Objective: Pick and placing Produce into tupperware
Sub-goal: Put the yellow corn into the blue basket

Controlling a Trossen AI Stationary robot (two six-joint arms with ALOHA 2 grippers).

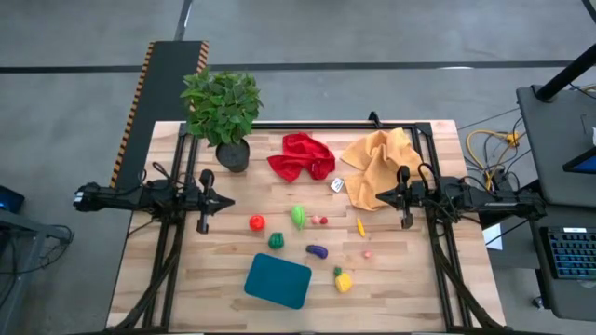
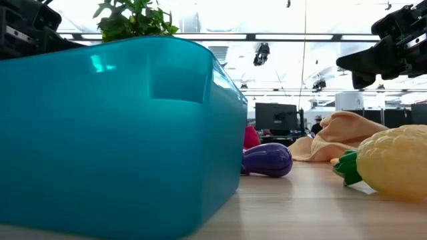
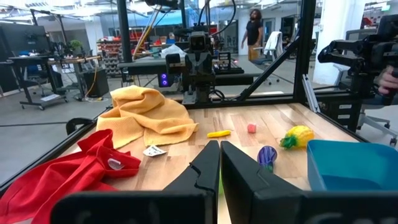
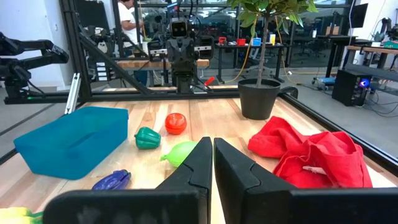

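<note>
Right now I have both arms parked at the tabletop's sides, the left tool (image 1: 203,203) at nine o'clock and the right tool (image 1: 404,198) at three, each clenched on nothing. The teal tupperware (image 1: 277,280) sits empty at six o'clock, with the produce scattered mid-table above it. I'd start with the red tomato (image 1: 256,222) or the dark green pepper (image 1: 277,240), nearest the left tool: release the fingers wide first, descend straight over the piece, and clear the tupperware's rim before dropping.
</note>
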